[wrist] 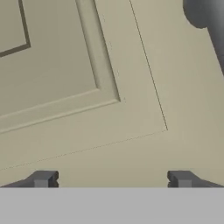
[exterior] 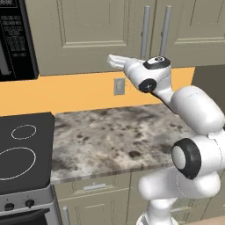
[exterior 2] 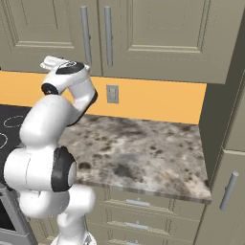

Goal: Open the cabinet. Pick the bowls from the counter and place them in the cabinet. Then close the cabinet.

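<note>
Close before the cabinet (wrist: 131,144) door, fingers (wrist: 43,178) apart – handle (wrist: 210,22) blurred, cut off.

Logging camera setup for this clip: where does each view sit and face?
Left base view: behind-left of the arm, facing counter, stove top and cabinet.
Right base view: behind-right, same counter and cabinet; both show the wall outlet.
Hand view: on the hand, close against the shut cabinet door; open gripper at bottom.

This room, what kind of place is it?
A rendered home kitchen, most likely: a marble-like counter under closed wall cabinets, a black stove top beside it, and a microwave above.
</note>
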